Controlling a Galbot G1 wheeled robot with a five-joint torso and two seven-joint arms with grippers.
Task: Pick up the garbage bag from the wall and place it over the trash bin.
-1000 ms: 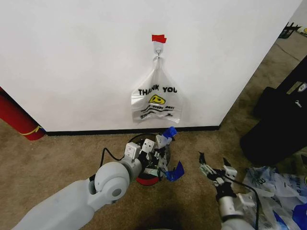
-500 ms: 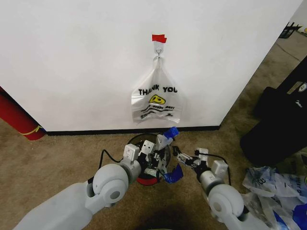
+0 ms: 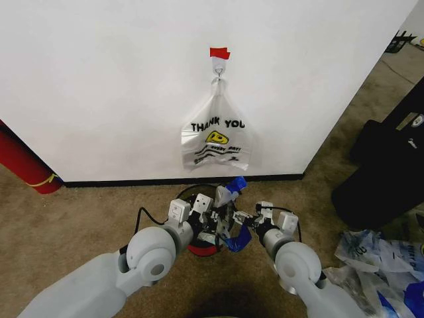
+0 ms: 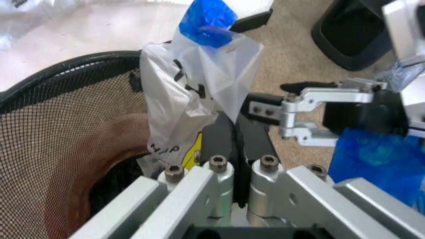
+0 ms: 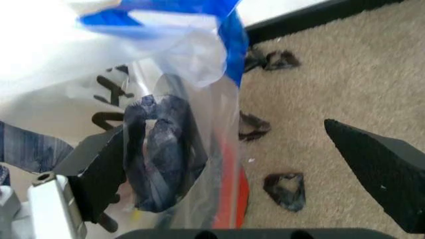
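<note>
Carpet runs from the wall (image 3: 99, 79) and its black baseboard out to the robot in the head view, open to the left as far as a large red cylinder (image 3: 23, 165) and crowded on the right by a heap of plastic bags (image 3: 381, 262) and a dark case (image 3: 391, 159). The trash bin (image 3: 199, 246) stands on the carpet just off the baseboard, below a white "THANK YOU" bag (image 3: 215, 136) hanging from a hook under a red tape strip (image 3: 219, 53). The garbage bag (image 3: 228, 199) is held in the left hand at the bin's right side, its long axis roughly upright with a blue patch on top. The left hand (image 3: 213, 218) and the right hand (image 3: 242, 216) meet at it from either side.

The left wrist view shows the left hand (image 4: 236, 132) with its fingers pressed together on the bag's (image 4: 199, 84) clear plastic beside the mesh rim (image 4: 66, 69); the right hand (image 4: 299, 112) sits just beside, fingers apart.

In the right wrist view, the right hand (image 5: 232, 164) is spread wide, one finger (image 5: 99, 172) behind the bag's (image 5: 172, 99) plastic, the other (image 5: 385, 169) over bare carpet.
</note>
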